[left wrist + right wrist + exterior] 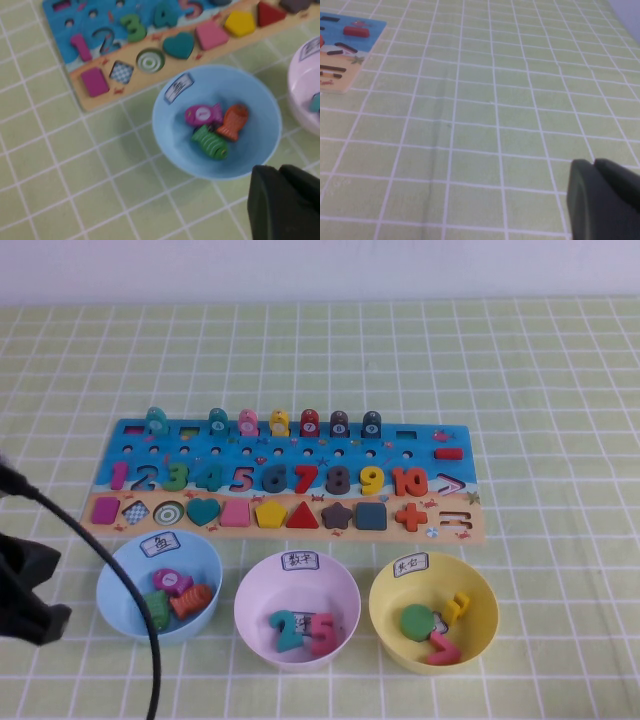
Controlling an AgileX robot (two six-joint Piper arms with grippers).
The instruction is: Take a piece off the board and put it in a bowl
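Observation:
The piece (105,510) is a magenta-purple rounded square in the leftmost slot of the tan strip on the board (400,452). In the left wrist view, the piece (94,81) lies flat in the board (55,30). The yellow bowl (478,615) stands at the front right and holds a green disc and two math-sign pieces. My left gripper (25,590) hovers at the table's front left, beside the light blue bowl. Seen from its own wrist, the left gripper (277,170) is shut and empty. My right gripper (594,162) is shut over bare cloth, to the right of the board (340,75).
A light blue bowl (120,585) with fish pieces and a pale pink bowl (260,590) with numbers stand in front of the board, left of the yellow one. A black cable (100,550) trails from the left arm across the blue bowl's near edge. Green checked cloth covers the table.

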